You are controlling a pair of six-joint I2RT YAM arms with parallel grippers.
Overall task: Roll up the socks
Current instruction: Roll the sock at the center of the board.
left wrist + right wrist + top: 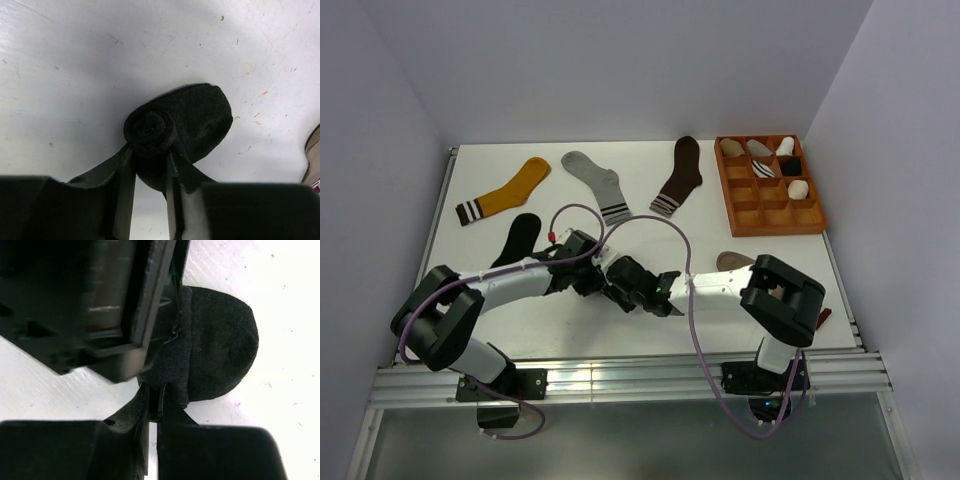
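Your left gripper [150, 154] is closed narrowly on the charcoal sock [200, 117]. Its two fingers press either side of a tight coil of fabric. The sock's rounded toe end lies flat on the white table [75, 75] just beyond the coil. Your right gripper [156, 396] meets it from the opposite side, its fingers pinched almost together on a fold at the sock's edge, with the left gripper's body close beside it. Seen from overhead, both grippers meet at the sock in the middle of the table, toward the front. A second black sock [518, 238] lies just behind the left arm. A taupe sock [732, 262] peeks out behind the right arm. Further back lie a mustard sock [508, 192], a grey sock [596, 183] and a brown sock [681, 177]. A wooden tray [769, 222] holding rolled socks sits at the back right.
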